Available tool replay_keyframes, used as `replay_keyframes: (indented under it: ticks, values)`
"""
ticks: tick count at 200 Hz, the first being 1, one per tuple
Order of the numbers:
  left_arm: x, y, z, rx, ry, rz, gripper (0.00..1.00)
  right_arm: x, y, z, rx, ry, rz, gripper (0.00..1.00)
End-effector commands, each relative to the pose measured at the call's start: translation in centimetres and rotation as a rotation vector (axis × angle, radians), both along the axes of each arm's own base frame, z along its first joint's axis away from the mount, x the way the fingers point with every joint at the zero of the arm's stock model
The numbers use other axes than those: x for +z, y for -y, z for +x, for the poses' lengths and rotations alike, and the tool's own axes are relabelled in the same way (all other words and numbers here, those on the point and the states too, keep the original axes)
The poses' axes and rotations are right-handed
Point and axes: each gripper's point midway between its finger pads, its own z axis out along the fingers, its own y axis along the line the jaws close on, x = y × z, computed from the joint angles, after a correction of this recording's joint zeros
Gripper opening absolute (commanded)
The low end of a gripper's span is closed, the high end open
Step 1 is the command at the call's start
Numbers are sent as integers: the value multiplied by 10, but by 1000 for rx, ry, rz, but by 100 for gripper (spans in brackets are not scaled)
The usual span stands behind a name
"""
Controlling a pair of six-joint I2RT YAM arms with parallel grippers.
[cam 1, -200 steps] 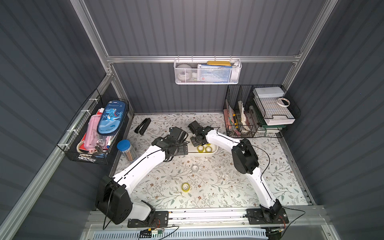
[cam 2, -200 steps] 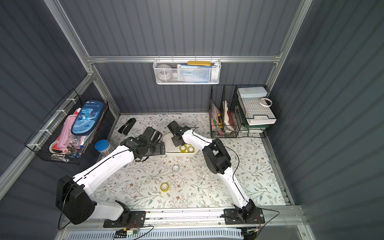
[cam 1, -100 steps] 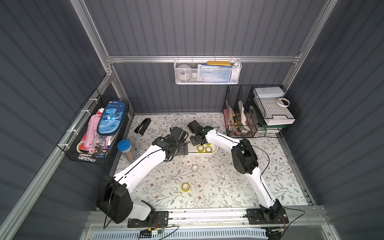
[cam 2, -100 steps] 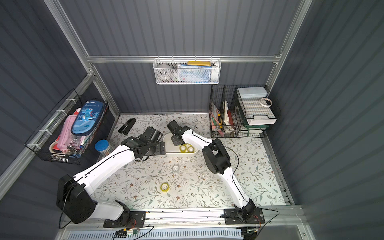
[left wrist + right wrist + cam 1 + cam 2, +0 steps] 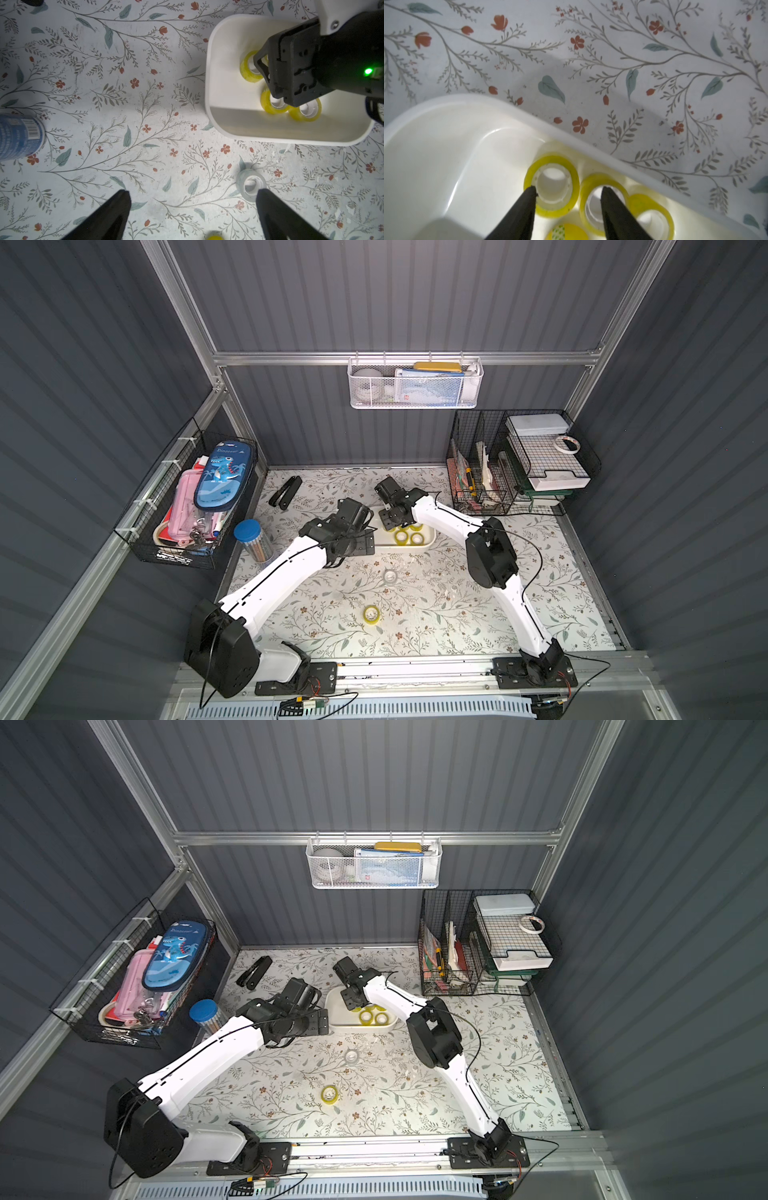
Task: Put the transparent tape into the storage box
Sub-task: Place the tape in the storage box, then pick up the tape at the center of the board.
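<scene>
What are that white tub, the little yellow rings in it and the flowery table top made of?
The storage box looks like moulded plastic: smooth, glossy white, highlights on its rounded walls. The yellow rolls look like tinted see-through tape film on white cores, probably plastic. The floral table cover seems a matte printed sheet, vinyl or paper.

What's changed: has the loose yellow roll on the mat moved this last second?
No. The loose yellow roll lies just where it was relative to the storage box.
</scene>
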Motion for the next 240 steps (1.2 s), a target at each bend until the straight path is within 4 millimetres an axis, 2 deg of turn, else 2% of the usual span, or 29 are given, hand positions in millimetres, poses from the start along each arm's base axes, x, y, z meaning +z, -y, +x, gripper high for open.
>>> replay_keyframes:
  ticks: [1,25,31,35,38,54,74,120,152,240]
  values:
    - [-10,1,-24,-62,-72,-30,99,40,10,-31,-30,-83,65,66]
    - [-27,-1,-43,-84,-143,-41,99,52,24,-59,-62,-154,104,75]
    - [-32,-2,-46,-85,-157,-35,99,54,28,-66,-71,-170,113,85]
    - [-36,-3,-50,-91,-173,-29,99,56,30,-70,-75,-179,124,97]
    - [-40,-5,-53,-96,-187,-24,99,57,32,-74,-78,-189,129,99]
    - [-56,-4,-64,-98,-236,-44,98,65,40,-90,-102,-230,173,99]
    - [-71,-5,-72,-87,-272,-52,97,66,50,-109,-128,-285,216,99]
    - [-98,-1,-93,-114,-359,-70,90,56,69,-143,-146,-352,210,99]
    - [-108,1,-106,-134,-390,-77,82,54,77,-152,-160,-359,208,99]
    - [-127,6,-129,-171,-435,-39,78,53,89,-165,-177,-373,193,99]
